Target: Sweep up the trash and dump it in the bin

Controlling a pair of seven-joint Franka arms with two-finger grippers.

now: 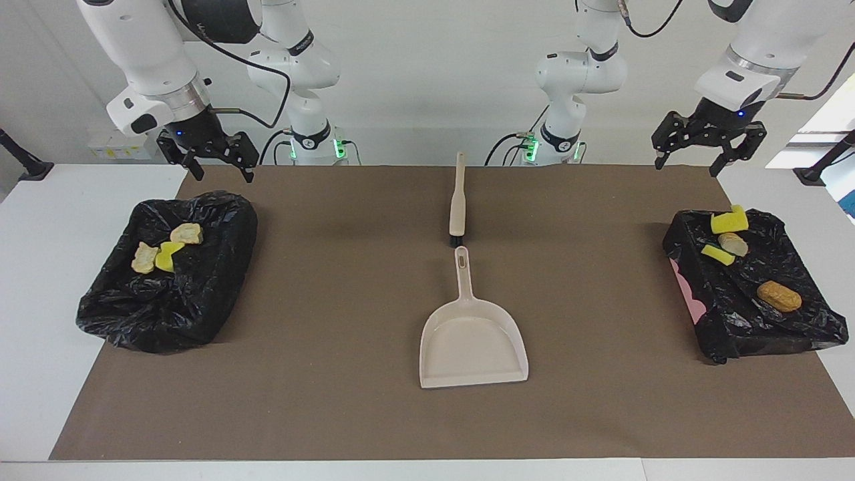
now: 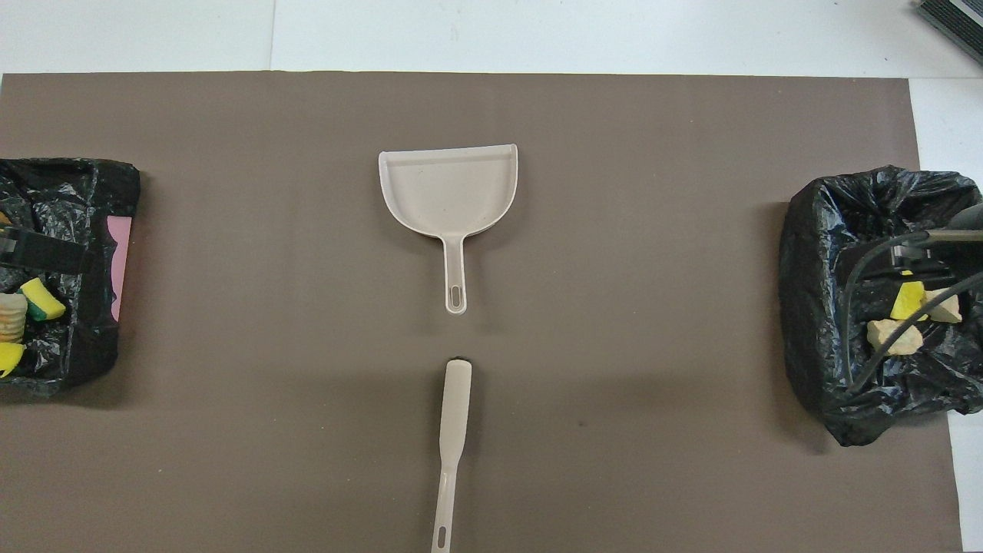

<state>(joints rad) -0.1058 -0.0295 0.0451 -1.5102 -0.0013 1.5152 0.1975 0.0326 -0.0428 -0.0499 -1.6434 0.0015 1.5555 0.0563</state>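
The trash lies in two black-bag-lined bins. The bin (image 1: 167,321) at the right arm's end holds two beige chunks (image 1: 187,233) and a yellow wedge (image 1: 167,256); this bin also shows in the overhead view (image 2: 814,307). The bin (image 1: 735,314) at the left arm's end holds two yellow wedges (image 1: 729,219), a beige chunk (image 1: 733,244) and an orange-brown piece (image 1: 779,296). My right gripper (image 1: 222,170) is open and empty, raised over the edge of its bin. My left gripper (image 1: 688,164) is open and empty, raised over the edge of its bin.
A beige dustpan (image 1: 473,341) lies flat mid-mat, handle toward the robots, and shows in the overhead view (image 2: 449,192). A beige brush (image 1: 458,200) lies in line with it, nearer to the robots, bristles by the pan's handle. A brown mat (image 1: 334,300) covers the table.
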